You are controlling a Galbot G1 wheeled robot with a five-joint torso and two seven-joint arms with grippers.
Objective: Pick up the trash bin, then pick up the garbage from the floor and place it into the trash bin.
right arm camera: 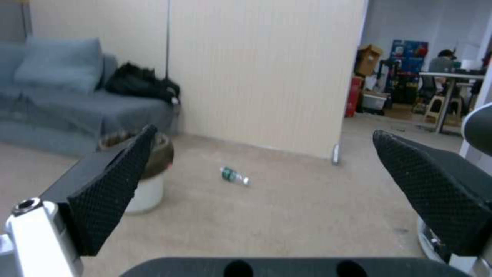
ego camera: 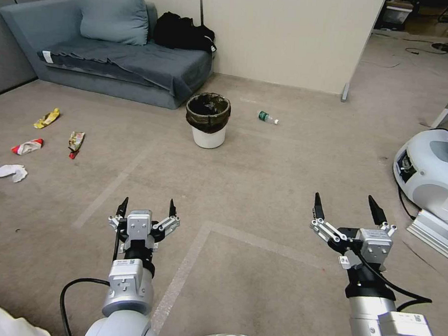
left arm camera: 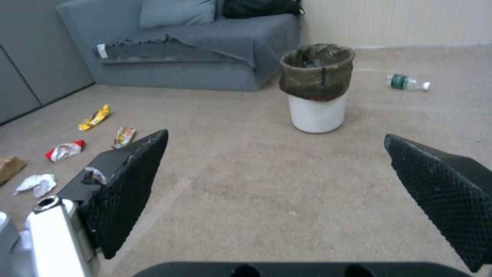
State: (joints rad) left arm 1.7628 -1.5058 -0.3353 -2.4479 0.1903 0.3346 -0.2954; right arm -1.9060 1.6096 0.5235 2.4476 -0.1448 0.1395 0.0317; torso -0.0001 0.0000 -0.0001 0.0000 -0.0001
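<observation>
The trash bin (ego camera: 208, 120), a small white bucket with a dark bag liner, stands upright on the carpet in front of the sofa; it also shows as the trash bin (left arm camera: 316, 87) and the trash bin (right arm camera: 148, 175). Garbage lies on the floor: a clear green-labelled bottle (ego camera: 267, 117) to the bin's right, and at far left a yellow wrapper (ego camera: 47, 118), a red-and-white wrapper (ego camera: 27, 146), another wrapper (ego camera: 76, 142) and white tissue (ego camera: 10, 172). My left gripper (ego camera: 147, 209) and right gripper (ego camera: 349, 207) hang open and empty, well short of the bin.
A grey sofa (ego camera: 120, 61) with a black bag (ego camera: 183, 33) stands behind the bin. A beige partition wall (ego camera: 287, 38) rises at the back. A white machine (ego camera: 429, 170) sits at the right edge. Open carpet lies between my grippers and the bin.
</observation>
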